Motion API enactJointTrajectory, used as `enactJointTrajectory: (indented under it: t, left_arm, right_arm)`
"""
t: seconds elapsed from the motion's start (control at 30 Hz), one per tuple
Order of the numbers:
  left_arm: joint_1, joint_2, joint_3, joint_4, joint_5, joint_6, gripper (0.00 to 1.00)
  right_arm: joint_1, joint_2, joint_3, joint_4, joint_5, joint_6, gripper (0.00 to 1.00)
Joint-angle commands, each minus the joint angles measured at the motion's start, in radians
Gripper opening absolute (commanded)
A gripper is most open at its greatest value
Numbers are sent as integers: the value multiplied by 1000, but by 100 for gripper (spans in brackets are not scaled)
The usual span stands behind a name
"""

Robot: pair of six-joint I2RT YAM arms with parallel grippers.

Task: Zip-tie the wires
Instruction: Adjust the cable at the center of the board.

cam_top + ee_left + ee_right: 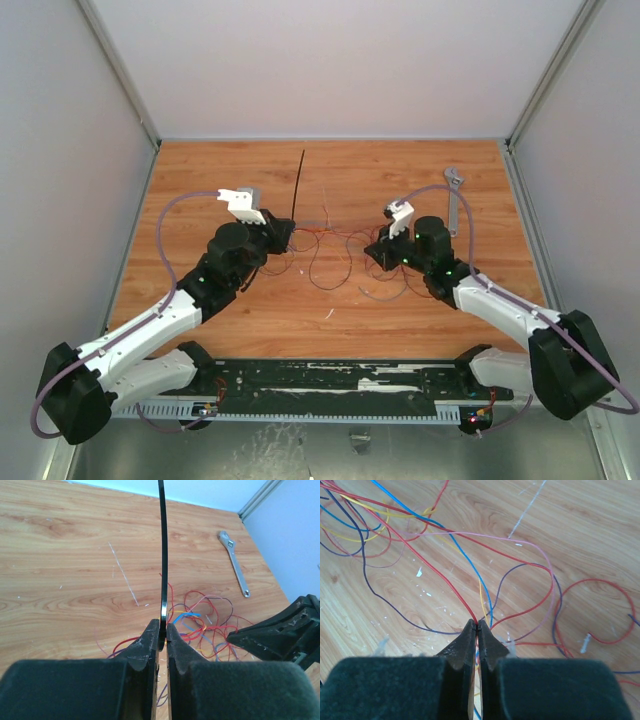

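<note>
Both grippers are squeezing tight.
Left gripper (163, 630) is pinching the zip tie's (162, 555) near end; right gripper (477, 627) is pinching the wires (200, 622).

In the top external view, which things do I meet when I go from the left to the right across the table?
left gripper → wires → right gripper → wrench. The zip tie is left out: it is held in the left gripper, so its place in the order is unclear.
</note>
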Motion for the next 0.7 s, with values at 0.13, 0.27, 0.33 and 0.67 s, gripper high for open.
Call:
enactJointTrajectory:
  t: [0.13, 0.27, 0.33, 0.67]
  left_arm:
    - [11, -14, 13, 11, -12, -7, 0]
    - [13, -12, 13, 11, -12, -4, 0]
    - [13, -12, 12, 13, -11, -5, 0]
    - [18, -14, 8, 14, -11, -4, 0]
  right_arm:
    - [-65, -77, -4, -112, 34, -36, 0]
    - [-83, -99, -5, -121, 56, -18, 0]
    - [-89, -109, -4, -123, 69, -7, 0]
    - [-119, -120, -11, -111, 98, 74, 0]
